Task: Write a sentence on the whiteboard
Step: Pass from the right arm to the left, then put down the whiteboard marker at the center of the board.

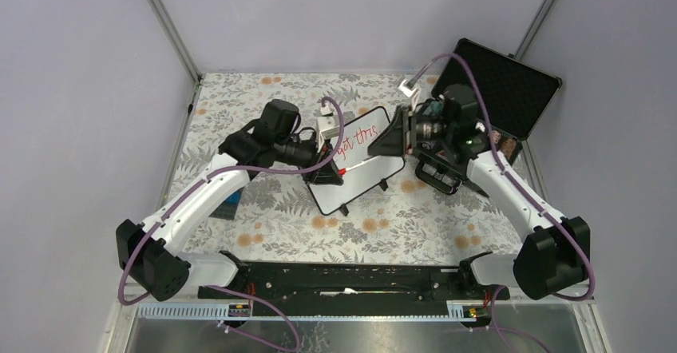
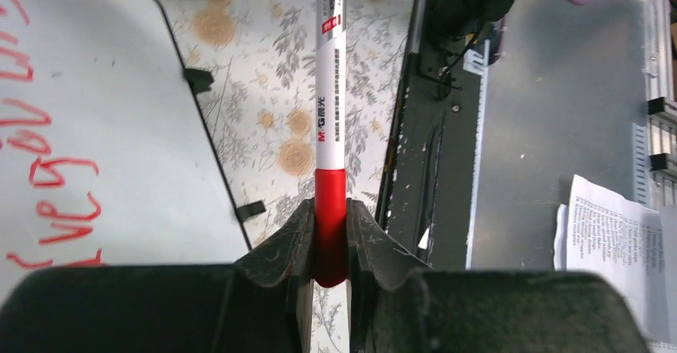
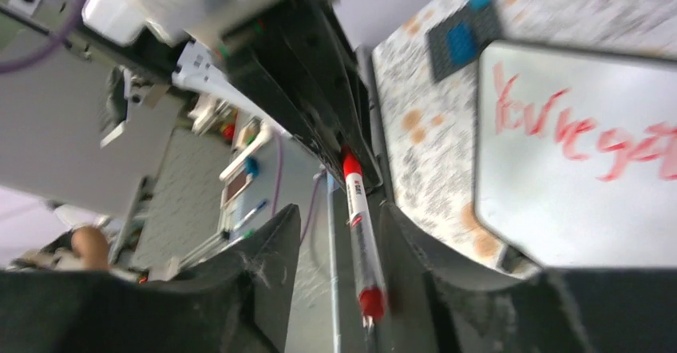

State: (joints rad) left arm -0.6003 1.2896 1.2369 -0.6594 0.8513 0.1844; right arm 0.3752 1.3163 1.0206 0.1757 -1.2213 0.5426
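The whiteboard (image 1: 351,185) lies at the middle of the floral-covered table (image 1: 239,105), slanted, between the two arms. The sentence (image 1: 357,140) runs across it in red, but the top view reads only "got this", since the left arm's wrist covers the start. The right wrist view shows "You've got" before the frame cuts it off, and the left wrist view catches only fragments at its edge. The left gripper (image 2: 330,209) is clamped on the red end of a white marker (image 2: 330,89), whose far tip runs out of that frame. From the right wrist the same marker sits in the gap of the right gripper (image 3: 339,213), whose jaws stand apart, wider than the barrel. It lies close to one finger, though blur hides whether they touch. An open black case (image 1: 511,81) stands behind the right arm. A small black-and-blue pad (image 3: 463,37) lies near the board's corner. A printed sheet (image 2: 611,241) appears only in the left wrist view.
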